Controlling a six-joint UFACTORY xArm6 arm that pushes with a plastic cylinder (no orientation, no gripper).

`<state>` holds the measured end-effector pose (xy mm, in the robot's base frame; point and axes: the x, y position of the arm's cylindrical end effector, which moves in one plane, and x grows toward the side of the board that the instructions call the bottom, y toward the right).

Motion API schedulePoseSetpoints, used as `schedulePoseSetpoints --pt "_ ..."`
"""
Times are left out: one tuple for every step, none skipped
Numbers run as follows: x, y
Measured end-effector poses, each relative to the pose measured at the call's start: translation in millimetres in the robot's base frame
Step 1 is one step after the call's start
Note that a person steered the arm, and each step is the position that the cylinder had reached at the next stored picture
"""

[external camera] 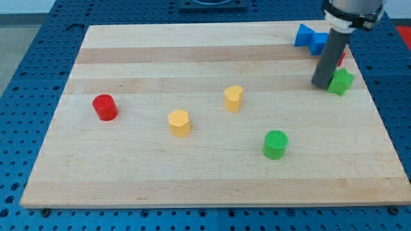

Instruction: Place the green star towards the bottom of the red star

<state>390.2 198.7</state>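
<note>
The green star (342, 81) lies near the board's right edge, in the view's upper right. My tip (320, 84) stands just to its left, touching or almost touching it. The red star (341, 58) is mostly hidden behind the rod; only a small red sliver shows just above the green star.
Two blue blocks (311, 37) lie at the top right, left of the rod. A red cylinder (104, 107) sits at the left. A yellow hexagon block (179, 122) and a yellow heart-like block (234, 98) sit mid-board. A green cylinder (275, 144) lies lower right of centre.
</note>
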Motion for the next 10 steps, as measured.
schedulePoseSetpoints --pt "5.1 -20.2" --pt "43.6 -20.0" --pt "87.3 -16.8" --pt "81.6 7.4" --pt "50.5 21.3" --pt "45.0 29.7" --pt "60.9 51.6" --pt "68.5 85.4" --pt "58.4 89.9" --pt "38.8 75.8"
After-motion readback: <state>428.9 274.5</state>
